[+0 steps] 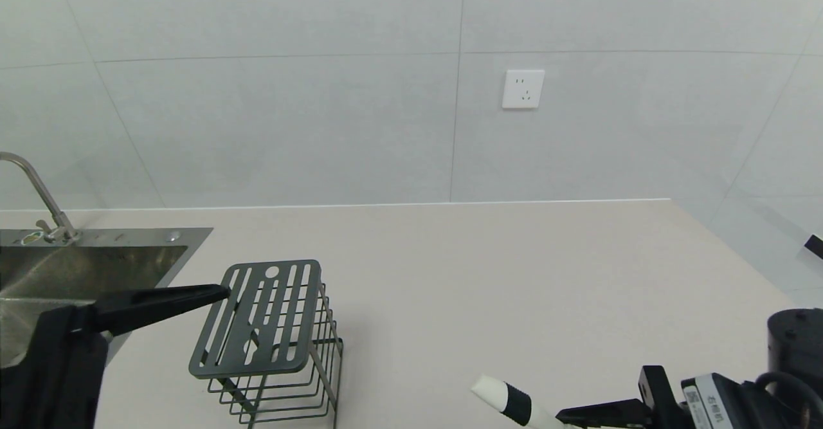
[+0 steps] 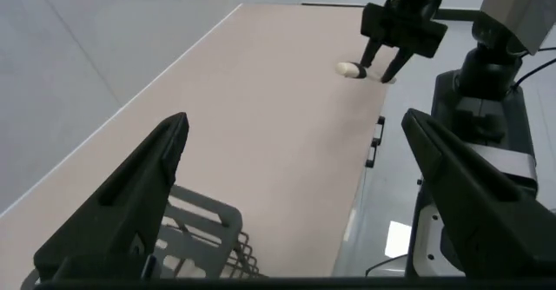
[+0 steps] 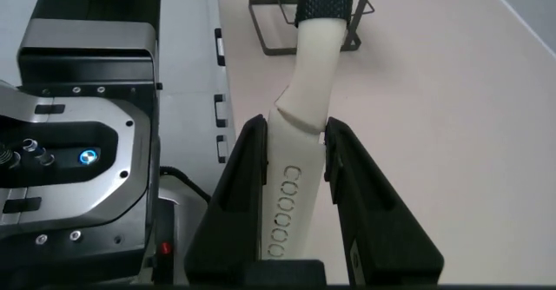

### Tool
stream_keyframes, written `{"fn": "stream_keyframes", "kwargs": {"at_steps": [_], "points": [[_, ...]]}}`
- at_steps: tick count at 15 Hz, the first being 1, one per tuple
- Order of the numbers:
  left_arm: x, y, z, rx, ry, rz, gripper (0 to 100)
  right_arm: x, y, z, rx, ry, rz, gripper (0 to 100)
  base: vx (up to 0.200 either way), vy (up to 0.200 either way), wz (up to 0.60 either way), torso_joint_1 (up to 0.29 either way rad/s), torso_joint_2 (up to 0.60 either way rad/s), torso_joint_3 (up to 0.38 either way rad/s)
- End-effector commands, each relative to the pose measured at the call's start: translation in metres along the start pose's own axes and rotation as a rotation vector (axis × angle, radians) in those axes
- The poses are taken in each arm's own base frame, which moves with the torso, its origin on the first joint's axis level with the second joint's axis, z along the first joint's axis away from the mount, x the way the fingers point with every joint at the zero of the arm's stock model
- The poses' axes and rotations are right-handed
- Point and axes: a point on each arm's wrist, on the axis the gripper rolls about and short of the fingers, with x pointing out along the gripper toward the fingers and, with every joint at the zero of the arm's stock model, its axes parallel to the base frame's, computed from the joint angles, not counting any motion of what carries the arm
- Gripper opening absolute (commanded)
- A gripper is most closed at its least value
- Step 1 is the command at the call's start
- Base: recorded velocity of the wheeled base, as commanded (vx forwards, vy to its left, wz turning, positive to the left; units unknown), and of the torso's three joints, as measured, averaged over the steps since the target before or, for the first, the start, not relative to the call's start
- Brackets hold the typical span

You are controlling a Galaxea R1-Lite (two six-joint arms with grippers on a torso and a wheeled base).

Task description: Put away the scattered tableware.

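Grey rack (image 1: 254, 363) beside sink (image 1: 77, 268) — steel, seemingly.

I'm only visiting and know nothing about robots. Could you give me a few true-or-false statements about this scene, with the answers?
1. The right gripper grips a white utensil. True.
2. The left gripper is shut on a spoon. False: it is open and holds nothing.
3. The rack stands on the counter beside the sink. True.
4. The utensil lies in the rack. False: it is in the right gripper, apart from the rack.
5. A plug sits in the socket. False: nothing is plugged in.
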Motion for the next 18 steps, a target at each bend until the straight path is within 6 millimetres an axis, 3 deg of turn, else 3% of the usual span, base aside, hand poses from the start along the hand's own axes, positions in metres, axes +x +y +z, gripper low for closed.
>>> {"fn": "stream_keyframes", "kwargs": {"at_steps": [1,3,6,7,9,15,18], "points": [[0.03,0.014,-0.013,-0.05,0.059,-0.063,100,-0.005,-0.001,0.004,-0.016,-0.018,-0.027,0,0.0,0.0,0.0,0.0,0.0,0.0],[0.041,0.019,-0.011,-0.047,0.045,-0.083,100,-0.003,-0.009,0.012,-0.045,-0.046,-0.046,0,0.0,0.0,0.0,0.0,0.0,0.0],[0.056,0.024,-0.018,-0.055,0.034,-0.167,100,0.004,-0.034,0.038,-0.101,-0.128,-0.096,0,0.0,0.0,0.0,0.0,0.0,0.0],[0.066,0.026,-0.026,-0.053,0.025,-0.196,100,0.008,-0.048,0.056,-0.132,-0.18,-0.119,0,0.0,0.0,0.0,0.0,0.0,0.0],[0.081,0.03,-0.021,-0.027,-0.035,-0.214,100,0.013,-0.058,0.066,-0.158,-0.208,-0.129,0,0.0,0.0,0.0,0.0,0.0,0.0],[0.118,0.037,-0.029,-0.043,-0.097,-0.257,100,0.014,-0.065,0.072,-0.176,-0.22,-0.157,0,0.0,0.0,0.0,0.0,0.0,0.0],[0.134,0.041,-0.023,-0.103,-0.118,-0.275,100,0.014,-0.066,0.077,-0.192,-0.233,-0.165,0,0.0,0.0,0.0,0.0,0.0,0.0]]}}
